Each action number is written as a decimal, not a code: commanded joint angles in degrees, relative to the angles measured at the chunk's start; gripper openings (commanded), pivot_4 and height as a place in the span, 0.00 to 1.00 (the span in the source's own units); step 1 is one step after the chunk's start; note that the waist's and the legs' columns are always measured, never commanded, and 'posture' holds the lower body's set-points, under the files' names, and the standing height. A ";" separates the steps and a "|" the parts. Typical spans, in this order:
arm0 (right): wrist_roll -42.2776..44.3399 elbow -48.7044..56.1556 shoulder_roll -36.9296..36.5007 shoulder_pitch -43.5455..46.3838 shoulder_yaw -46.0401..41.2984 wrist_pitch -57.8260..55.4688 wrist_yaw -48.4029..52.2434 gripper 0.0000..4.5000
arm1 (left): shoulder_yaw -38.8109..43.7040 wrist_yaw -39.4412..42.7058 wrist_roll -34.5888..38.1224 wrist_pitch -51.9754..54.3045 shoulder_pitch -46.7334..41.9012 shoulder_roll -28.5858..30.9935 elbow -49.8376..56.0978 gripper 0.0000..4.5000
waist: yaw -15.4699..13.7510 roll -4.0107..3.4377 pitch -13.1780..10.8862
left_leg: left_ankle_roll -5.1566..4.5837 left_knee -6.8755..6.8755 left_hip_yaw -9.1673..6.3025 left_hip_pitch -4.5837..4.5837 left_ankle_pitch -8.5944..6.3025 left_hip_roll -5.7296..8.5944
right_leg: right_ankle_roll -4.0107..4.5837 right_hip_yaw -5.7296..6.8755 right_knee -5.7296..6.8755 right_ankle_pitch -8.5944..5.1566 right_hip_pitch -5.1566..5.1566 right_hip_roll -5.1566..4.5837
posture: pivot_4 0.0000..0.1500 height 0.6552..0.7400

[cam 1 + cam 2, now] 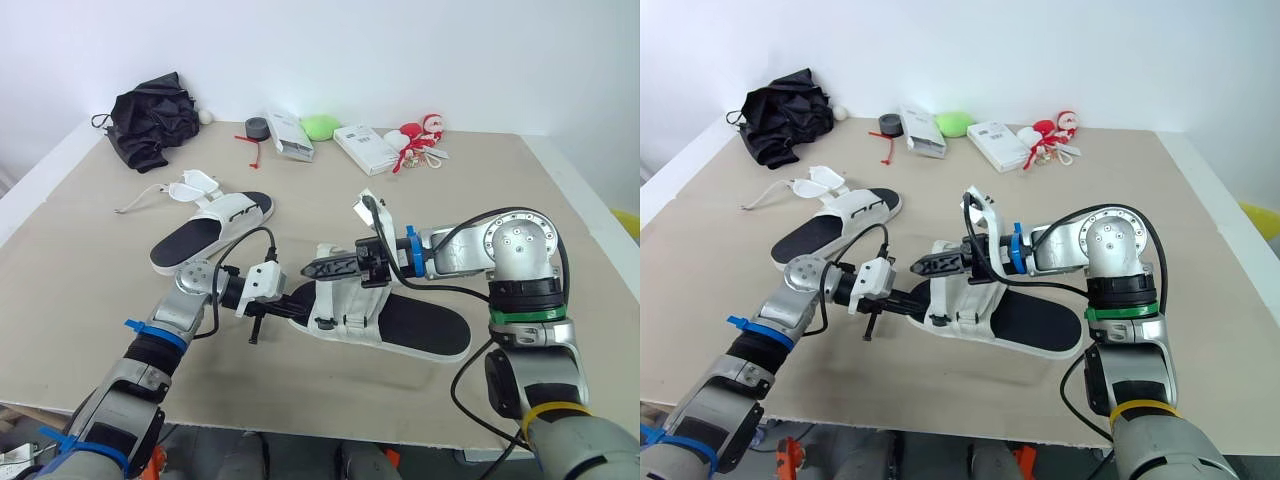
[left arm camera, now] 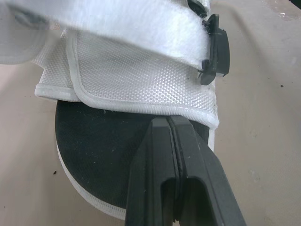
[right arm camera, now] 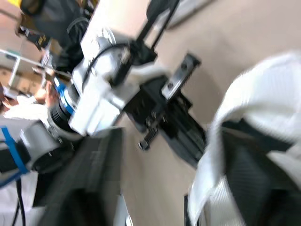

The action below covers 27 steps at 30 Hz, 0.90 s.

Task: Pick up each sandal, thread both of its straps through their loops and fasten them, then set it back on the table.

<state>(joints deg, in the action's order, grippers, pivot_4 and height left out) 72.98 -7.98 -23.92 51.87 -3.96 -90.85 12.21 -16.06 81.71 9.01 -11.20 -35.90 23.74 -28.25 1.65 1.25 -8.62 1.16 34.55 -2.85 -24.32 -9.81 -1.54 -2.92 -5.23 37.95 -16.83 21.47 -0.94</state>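
here left hand and right hand are at the near sandal

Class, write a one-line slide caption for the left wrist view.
Left gripper, fingers shut, over the black footbed of a white sandal, beside its strap and black loop.

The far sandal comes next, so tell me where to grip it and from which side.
Take the far sandal by the sole's edge at its bare black end, coming in from the robot's left, probably with the left gripper. That end lies flat and uncovered, pointing near-left. The loose straps splay off the far side and should stay out of the way.
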 commanded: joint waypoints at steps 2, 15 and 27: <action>0.23 2.86 0.81 0.99 -3.47 -0.42 0.81 0.16 | -4.02 -0.18 -4.74 1.66 2.91 0.58 -2.92 0.00 | 0.00 0.00 0.00 | 0.00 0.00 -0.01 0.00 0.00 0.00 | 0.00 0.01 0.00 0.00 0.00 0.00 | 1.00 0.98; -1.18 6.87 -0.51 -2.75 0.01 -1.65 1.16 0.01 | -4.03 -0.10 -4.78 1.67 2.57 0.60 -2.88 0.00 | 0.01 -0.02 0.00 | 0.00 0.00 -0.04 0.00 0.00 0.01 | 0.00 0.02 0.00 -0.01 -0.01 0.00 | 1.00 0.98; -2.39 4.49 0.22 -3.15 -1.44 -1.65 2.62 0.01 | -3.88 -0.36 -4.58 2.11 2.71 0.56 -2.53 0.00 | 0.01 -0.02 0.00 | 0.00 0.00 -0.16 -0.01 0.00 0.01 | 0.01 0.13 0.00 -0.01 -0.03 0.00 | 1.00 0.98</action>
<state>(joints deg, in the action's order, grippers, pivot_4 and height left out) 67.88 -2.38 -23.90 48.04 -3.14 -92.41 13.85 -16.04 81.54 9.01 -11.15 -35.86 23.79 -27.90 1.67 1.23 -8.63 1.17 34.55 -3.04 -24.33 -9.81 -1.53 -2.91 -5.06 37.95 -16.84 21.43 -0.94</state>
